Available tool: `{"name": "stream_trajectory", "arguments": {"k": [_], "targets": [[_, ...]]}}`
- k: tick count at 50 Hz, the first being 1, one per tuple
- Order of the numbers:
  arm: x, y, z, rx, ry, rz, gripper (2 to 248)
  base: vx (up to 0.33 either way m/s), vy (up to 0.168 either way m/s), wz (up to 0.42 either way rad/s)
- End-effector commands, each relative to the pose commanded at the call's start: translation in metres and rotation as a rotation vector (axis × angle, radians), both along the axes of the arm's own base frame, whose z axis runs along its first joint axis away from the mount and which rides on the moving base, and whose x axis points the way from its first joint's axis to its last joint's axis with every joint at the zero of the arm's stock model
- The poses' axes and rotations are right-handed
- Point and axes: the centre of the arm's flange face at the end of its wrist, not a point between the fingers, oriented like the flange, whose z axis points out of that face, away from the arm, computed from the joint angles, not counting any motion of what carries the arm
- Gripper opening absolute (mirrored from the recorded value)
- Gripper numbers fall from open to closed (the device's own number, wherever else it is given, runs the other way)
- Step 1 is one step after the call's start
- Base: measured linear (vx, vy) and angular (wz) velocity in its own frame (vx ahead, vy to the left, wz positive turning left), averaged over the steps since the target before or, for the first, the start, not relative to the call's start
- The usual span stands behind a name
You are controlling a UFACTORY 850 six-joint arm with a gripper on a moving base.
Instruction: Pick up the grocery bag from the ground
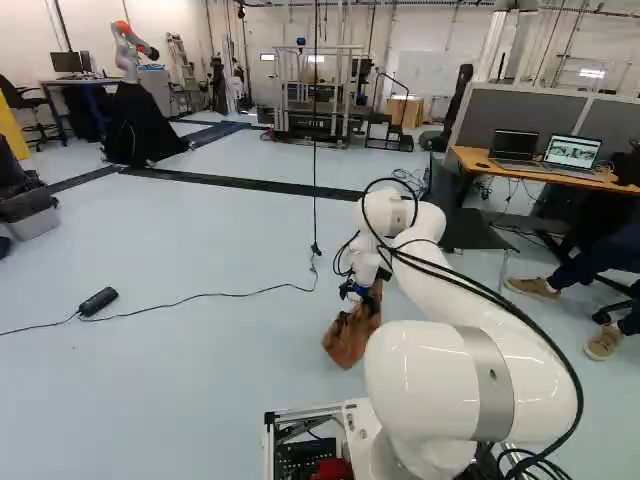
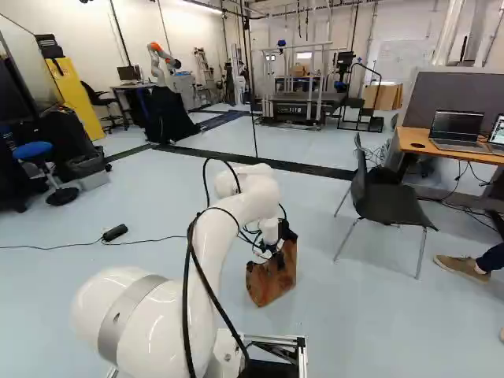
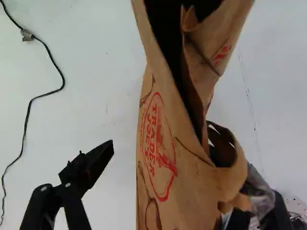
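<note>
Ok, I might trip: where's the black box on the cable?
The black box lies on the floor at the left of both base views, left of the bag.

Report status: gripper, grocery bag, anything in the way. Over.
Gripper open, no grip. Grocery bag between the fingers, partly covering one, gap to the other. Floor cable and chair off to the sides, neither between gripper and bag.
</note>
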Motion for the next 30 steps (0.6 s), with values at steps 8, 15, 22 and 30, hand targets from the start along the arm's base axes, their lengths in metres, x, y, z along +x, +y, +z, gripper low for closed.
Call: {"name": "stream_trajectory", "arguments": {"k": [8, 15, 22, 30], "targets": [[-0.0001, 0.0000, -0.0016, 0.000, 0.000, 0.000, 247, 0.000, 0.000, 0.000], [-0.0001, 0.0000, -0.0017, 0.000, 0.000, 0.000, 247, 0.000, 0.000, 0.000], [-0.0001, 0.0000, -0.0017, 0.000, 0.000, 0.000, 232, 0.000, 0.000, 0.000], [-0.0001, 0.0000, -0.0017, 0.000, 0.000, 0.000, 193, 0.000, 0.000, 0.000]]}}
